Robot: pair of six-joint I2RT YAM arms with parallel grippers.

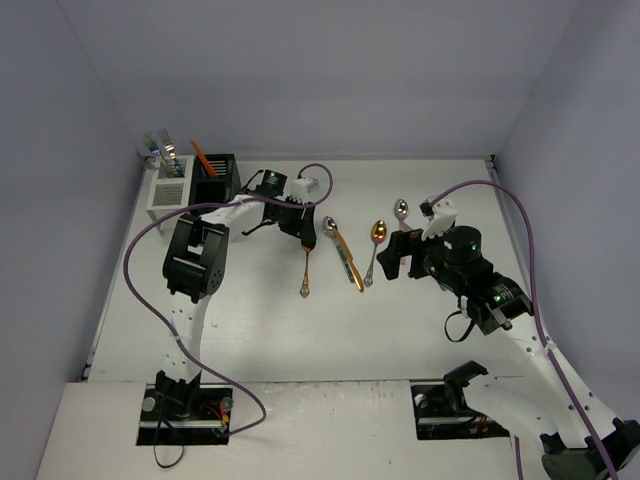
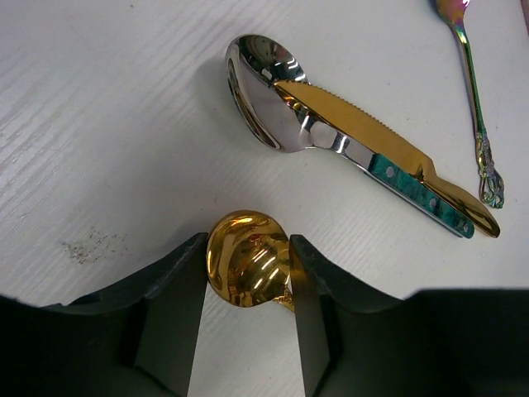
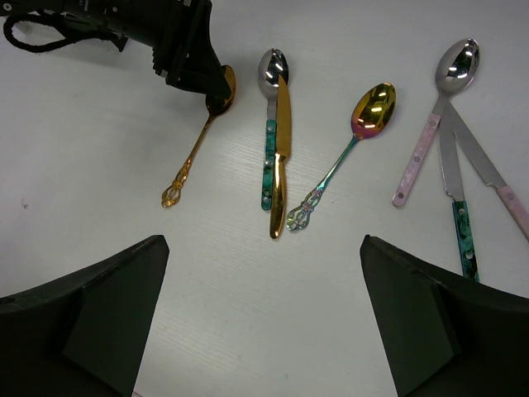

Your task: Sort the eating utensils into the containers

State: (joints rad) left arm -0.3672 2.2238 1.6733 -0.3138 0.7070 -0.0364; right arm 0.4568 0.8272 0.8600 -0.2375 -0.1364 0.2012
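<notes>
My left gripper [image 2: 247,241] is closing on the bowl of a gold spoon [image 2: 246,269] that lies on the white table [image 1: 260,320]; the top view shows that gripper [image 1: 303,235] with the spoon's handle [image 1: 305,275] pointing towards me. A teal-handled silver spoon [image 2: 263,91] lies under a gold knife [image 2: 364,132] just beside it. An iridescent spoon [image 3: 372,107], a pink-handled spoon [image 3: 455,66] and two knives [image 3: 453,165] lie further right. My right gripper [image 3: 264,244] is open and empty above the table. The white caddy [image 1: 168,187] and black caddy [image 1: 215,182] stand at the far left.
The white caddy holds several shiny utensils and the black one an orange-red stick [image 1: 203,158]. Purple cables [image 1: 140,260] loop over both arms. Walls close in the table at the left, back and right.
</notes>
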